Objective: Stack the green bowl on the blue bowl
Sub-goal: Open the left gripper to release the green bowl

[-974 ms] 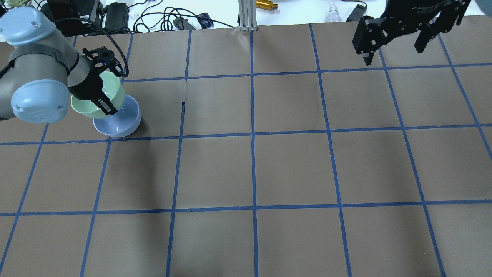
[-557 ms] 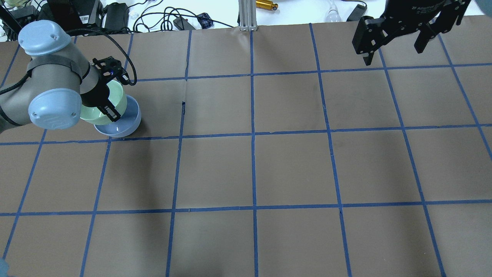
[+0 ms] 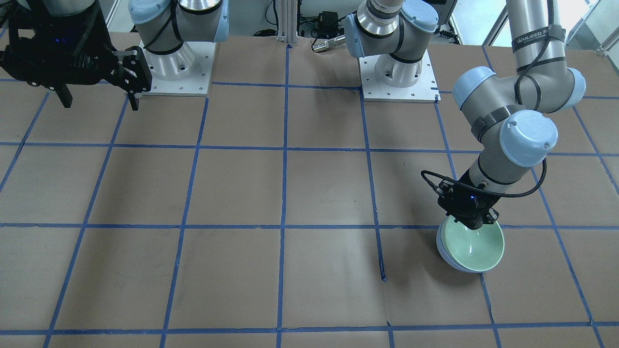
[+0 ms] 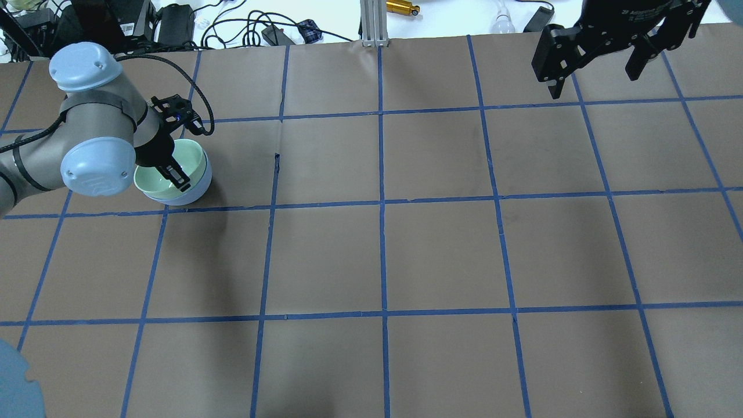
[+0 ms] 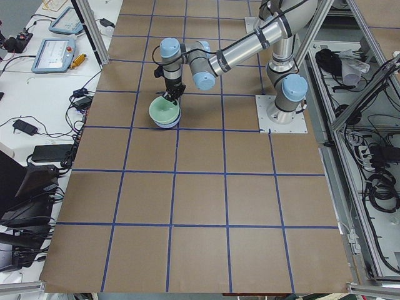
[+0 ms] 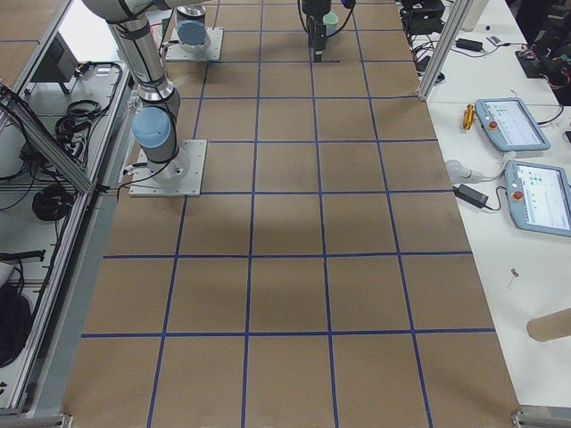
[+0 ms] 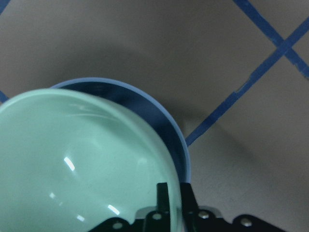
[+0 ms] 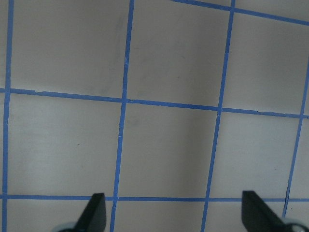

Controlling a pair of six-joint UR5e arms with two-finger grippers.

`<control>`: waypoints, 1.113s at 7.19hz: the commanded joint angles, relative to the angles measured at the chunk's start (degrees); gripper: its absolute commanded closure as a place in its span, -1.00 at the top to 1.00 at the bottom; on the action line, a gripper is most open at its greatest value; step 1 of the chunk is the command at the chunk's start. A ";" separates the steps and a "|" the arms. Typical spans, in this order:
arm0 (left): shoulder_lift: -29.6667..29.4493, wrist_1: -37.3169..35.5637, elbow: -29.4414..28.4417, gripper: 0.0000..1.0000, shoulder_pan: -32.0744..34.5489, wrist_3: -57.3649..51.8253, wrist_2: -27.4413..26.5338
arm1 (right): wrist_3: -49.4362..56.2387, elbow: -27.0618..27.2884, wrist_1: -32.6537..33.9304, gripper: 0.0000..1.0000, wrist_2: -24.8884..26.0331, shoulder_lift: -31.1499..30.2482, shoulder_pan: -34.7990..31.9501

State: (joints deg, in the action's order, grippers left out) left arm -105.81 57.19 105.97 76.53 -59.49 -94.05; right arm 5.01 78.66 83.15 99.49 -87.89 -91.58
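The green bowl [image 4: 168, 167] sits slightly tilted inside the blue bowl [image 4: 194, 187] at the table's far left. Only a crescent of the blue bowl shows beneath it. My left gripper [image 4: 176, 176] is opening on the green bowl's rim, one finger inside and one outside. In the left wrist view the green bowl [image 7: 72, 169] fills the lower left, the blue bowl's rim [image 7: 145, 102] shows behind it, and the gripper's fingers are parting around the green rim. The front view shows the green bowl [image 3: 476, 246], the blue bowl [image 3: 441, 249] and the left gripper [image 3: 471, 221]. My right gripper [image 4: 593, 82] hangs open and empty over the far right corner.
Cables, power bricks and a yellow tool lie beyond the table's far edge [image 4: 232, 29]. An aluminium post [image 4: 371, 23] stands at the far middle. The two arm bases [image 3: 174, 67] stand at the robot's side. Blue tape lines cross the brown table.
My left gripper has carried the green bowl down, from above the blue bowl's edge into the blue bowl. The right arm has not moved.
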 commanded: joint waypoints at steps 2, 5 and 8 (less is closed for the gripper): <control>1.56 -0.34 -0.24 0.90 4.04 5.33 0.18 | 0.00 0.00 0.00 1.00 0.00 0.00 0.00; 6.83 10.85 -3.64 0.90 6.61 20.51 2.62 | 0.00 0.00 0.00 1.00 0.00 0.00 0.00; 11.23 27.65 -11.55 1.00 6.70 36.59 7.97 | 0.00 0.00 0.00 1.00 0.00 0.00 0.00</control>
State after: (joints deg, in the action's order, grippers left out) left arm -96.25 78.05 97.60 83.19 -29.58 -88.85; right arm 5.01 78.66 83.14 99.49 -87.89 -91.58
